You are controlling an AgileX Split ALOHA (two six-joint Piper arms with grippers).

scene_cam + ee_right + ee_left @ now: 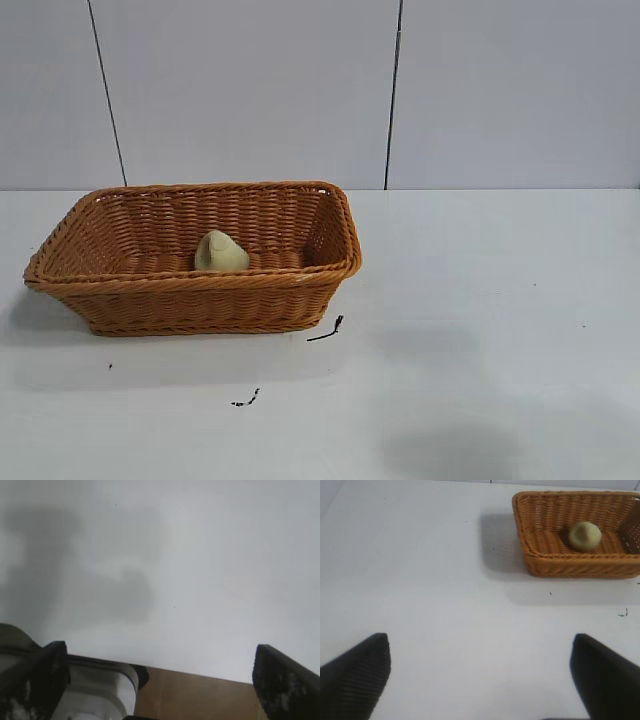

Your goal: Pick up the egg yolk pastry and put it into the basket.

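The pale yellow-green egg yolk pastry [221, 252] lies inside the orange-brown wicker basket [300, 274] at the left of the white table. It also shows in the left wrist view [585, 535], within the basket [555, 562]. My left gripper [480, 672] is open and empty, hovering over bare table well apart from the basket. My right gripper [157, 680] is open and empty, held over the table's edge. Neither arm shows in the exterior view.
Two small dark scraps lie on the table in front of the basket [326, 330] [246, 399]. Under the right gripper are a white mount [95, 690] and a brown surface [200, 695] past the table edge.
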